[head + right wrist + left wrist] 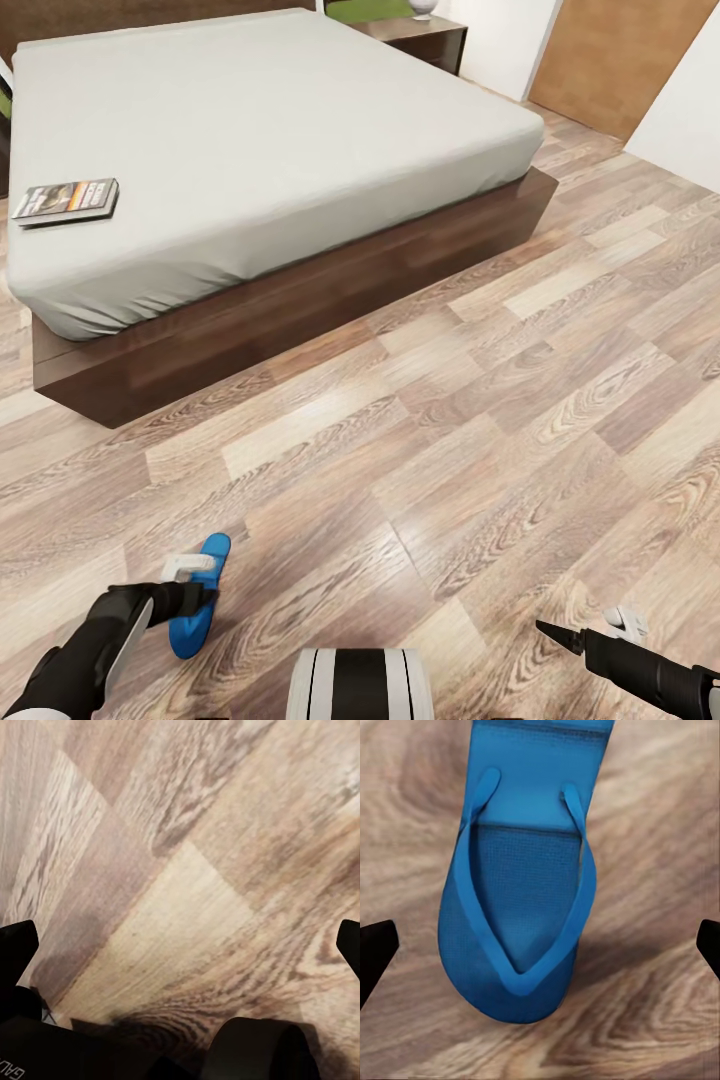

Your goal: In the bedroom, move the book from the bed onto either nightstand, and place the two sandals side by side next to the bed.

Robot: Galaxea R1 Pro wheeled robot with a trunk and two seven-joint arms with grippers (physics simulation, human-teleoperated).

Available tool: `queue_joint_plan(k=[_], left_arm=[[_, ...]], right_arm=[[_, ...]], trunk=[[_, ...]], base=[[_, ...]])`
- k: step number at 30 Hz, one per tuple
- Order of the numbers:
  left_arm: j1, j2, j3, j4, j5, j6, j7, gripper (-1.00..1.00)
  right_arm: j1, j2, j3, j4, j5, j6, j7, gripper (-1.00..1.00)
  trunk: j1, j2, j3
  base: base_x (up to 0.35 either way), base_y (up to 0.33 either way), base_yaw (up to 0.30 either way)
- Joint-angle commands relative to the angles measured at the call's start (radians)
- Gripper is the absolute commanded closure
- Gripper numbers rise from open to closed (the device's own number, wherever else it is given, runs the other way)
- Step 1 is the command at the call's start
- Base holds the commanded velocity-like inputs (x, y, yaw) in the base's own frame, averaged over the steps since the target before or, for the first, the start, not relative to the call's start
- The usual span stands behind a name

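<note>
Partly hidden: sandal under left gripper

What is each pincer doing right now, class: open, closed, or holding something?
Left pincer: open, over the blue sandal, not gripping it.
Right pincer: open, holding nothing, above the wood floor.

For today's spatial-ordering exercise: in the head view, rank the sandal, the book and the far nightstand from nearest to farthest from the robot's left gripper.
1. Sandal: on the floor, directly under the left gripper.
2. Book: on the bed's near left corner.
3. Nightstand: beyond the bed, at its far right corner.
</note>
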Motion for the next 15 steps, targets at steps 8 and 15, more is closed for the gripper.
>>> queue_joint_plan(k=[8,15], left_arm=[[-0.001,-0.004,0.004,-0.005,0.002,0.004,0.079,-1.00],[-0.001,-0.006,0.001,-0.005,0.003,0.004,0.084,-1.00]], right_arm=[[0.000,0.000,-0.001,0.000,-0.004,0.006,0.001,-1.00],[0.000,0.000,-0.001,0.000,-0.004,0.006,0.002,-1.00]], trunk=[[0.000,0.000,-0.001],[0.000,0.000,-0.001]], base=[[0.000,0.000,0.000],[0.000,0.000,0.000]])
